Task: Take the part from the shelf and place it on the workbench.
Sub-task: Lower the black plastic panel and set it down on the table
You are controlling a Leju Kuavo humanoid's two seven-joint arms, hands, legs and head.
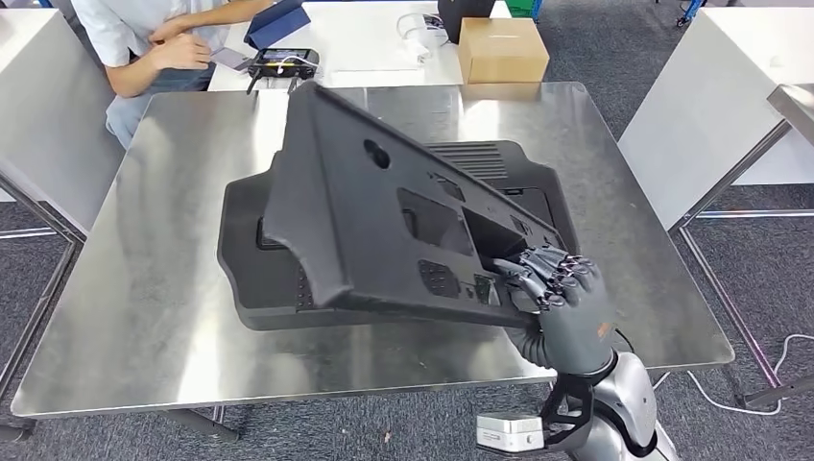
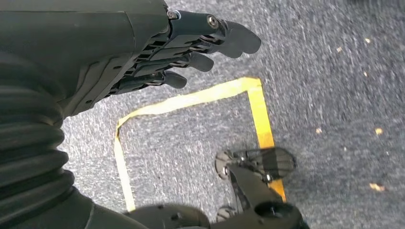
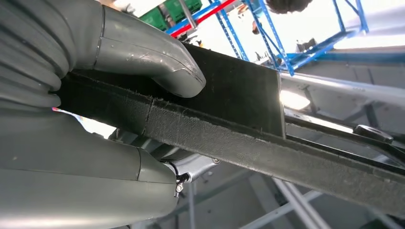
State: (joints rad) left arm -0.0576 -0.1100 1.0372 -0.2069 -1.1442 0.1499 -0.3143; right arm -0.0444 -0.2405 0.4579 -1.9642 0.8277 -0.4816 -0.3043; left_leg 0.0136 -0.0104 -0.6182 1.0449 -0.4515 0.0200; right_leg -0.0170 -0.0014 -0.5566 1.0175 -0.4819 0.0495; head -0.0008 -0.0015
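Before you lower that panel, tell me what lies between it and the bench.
A second black panel already lies flat on the steel bench, directly under the tilted panel that the right robot hand holds by its near edge. Bare bench shows around it.

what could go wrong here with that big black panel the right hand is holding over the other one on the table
The right hand grips the tilted panel only at one near corner, so the panel could twist or slip out. Its lower edge seems to rest on the second panel lying flat on the steel workbench; letting go may make it slide off or shove that one. The left hand hangs over the floor, giving no support.
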